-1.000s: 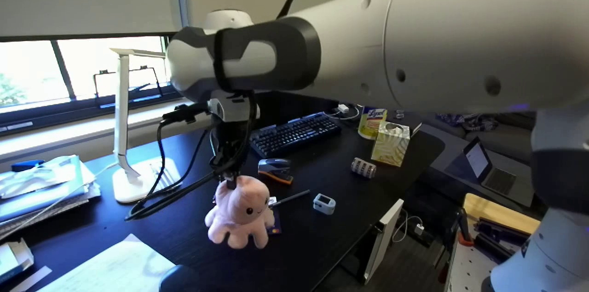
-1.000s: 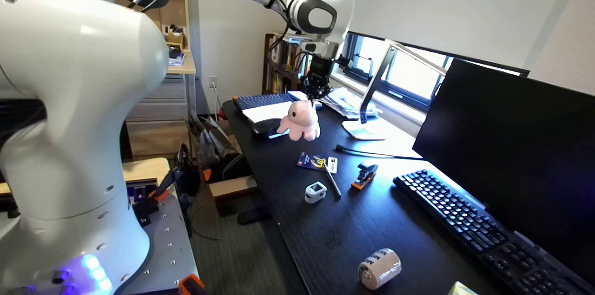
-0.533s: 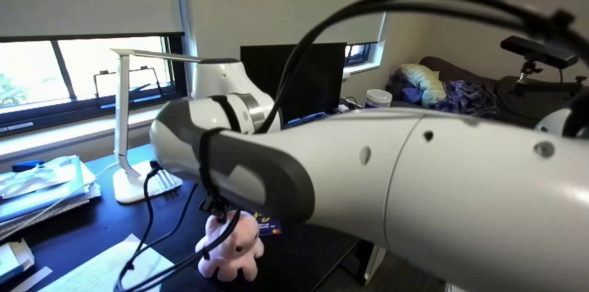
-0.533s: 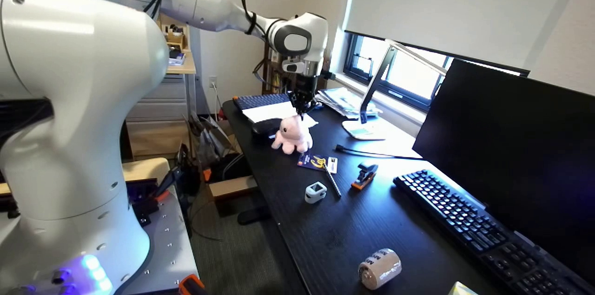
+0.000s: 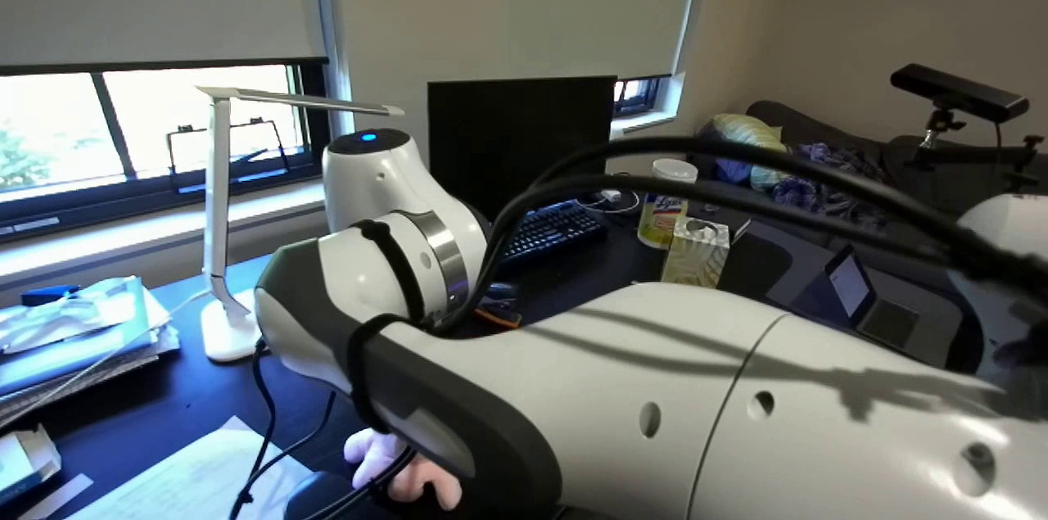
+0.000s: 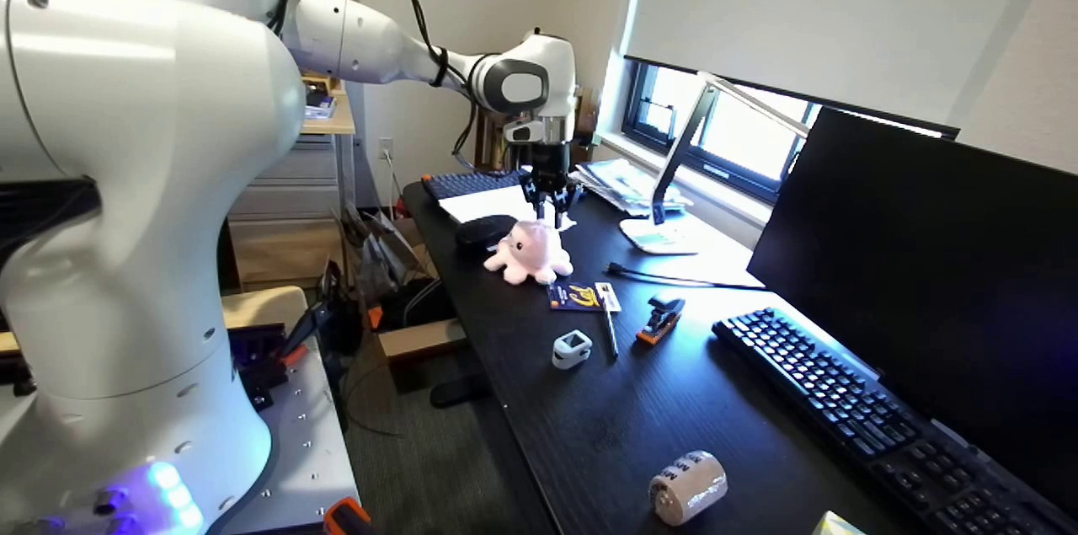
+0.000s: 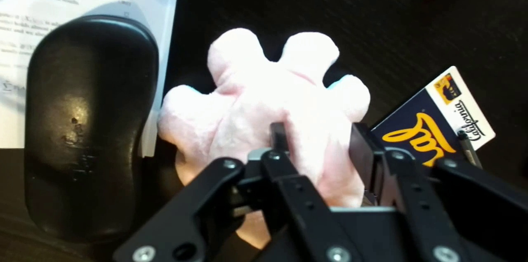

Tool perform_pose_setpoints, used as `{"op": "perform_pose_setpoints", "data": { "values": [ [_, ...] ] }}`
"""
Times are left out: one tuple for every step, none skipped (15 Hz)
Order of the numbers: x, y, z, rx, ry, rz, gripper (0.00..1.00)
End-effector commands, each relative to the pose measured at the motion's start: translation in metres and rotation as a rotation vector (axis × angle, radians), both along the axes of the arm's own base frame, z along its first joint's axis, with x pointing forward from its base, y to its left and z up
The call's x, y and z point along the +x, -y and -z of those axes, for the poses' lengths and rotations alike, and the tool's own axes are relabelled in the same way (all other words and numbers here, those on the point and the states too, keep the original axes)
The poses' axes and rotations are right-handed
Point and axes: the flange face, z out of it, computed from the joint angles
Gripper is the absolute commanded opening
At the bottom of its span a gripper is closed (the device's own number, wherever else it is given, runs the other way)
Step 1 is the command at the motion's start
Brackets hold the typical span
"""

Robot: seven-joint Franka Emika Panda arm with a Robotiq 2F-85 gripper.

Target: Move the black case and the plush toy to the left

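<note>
The pink plush toy (image 6: 530, 253) sits upright on the dark desk with its legs spread. It is partly hidden behind the arm in an exterior view (image 5: 409, 471), and its pale body fills the middle of the wrist view (image 7: 264, 101). The black case (image 6: 482, 233) lies beside it, partly on white paper. The case is at the left in the wrist view (image 7: 90, 130) and mostly cut off in an exterior view (image 5: 319, 495). My gripper (image 6: 549, 222) is open just over the toy. In the wrist view its fingers (image 7: 317, 138) stand apart, one over the toy, one at its edge.
A blue card (image 6: 581, 296) with a pen (image 6: 610, 333) on it lies close to the toy. A stapler (image 6: 661, 320), a white oximeter-like device (image 6: 572, 349), a cable (image 6: 682, 278), a keyboard (image 6: 825, 392) and a tape roll (image 6: 688, 487) are on the desk. A lamp (image 6: 661, 233) stands behind.
My arm has lowered the toy onto the desk near the black case, and the fingers have opened and let it go. The card and pen have shifted slightly.
</note>
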Motion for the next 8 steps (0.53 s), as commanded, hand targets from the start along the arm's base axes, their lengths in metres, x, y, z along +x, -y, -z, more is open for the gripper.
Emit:
{"op": "perform_pose_setpoints", "data": {
  "values": [
    [0.006, 0.014, -0.019, -0.001, 0.047, 0.033, 0.75],
    [0.008, 0.022, -0.029, -0.006, 0.052, 0.042, 0.81],
    [0.012, 0.022, -0.038, -0.006, 0.052, 0.042, 0.88],
    [0.015, 0.027, -0.049, -0.001, 0.061, 0.051, 0.93],
    [0.018, 0.033, -0.061, -0.001, 0.069, 0.064, 1.00],
    [0.022, 0.039, -0.073, 0.007, 0.082, 0.075, 1.00],
    [0.027, 0.040, -0.083, 0.011, 0.103, 0.076, 1.00],
    [0.022, 0.034, -0.065, -0.010, 0.088, 0.060, 1.00]
  ]
}}
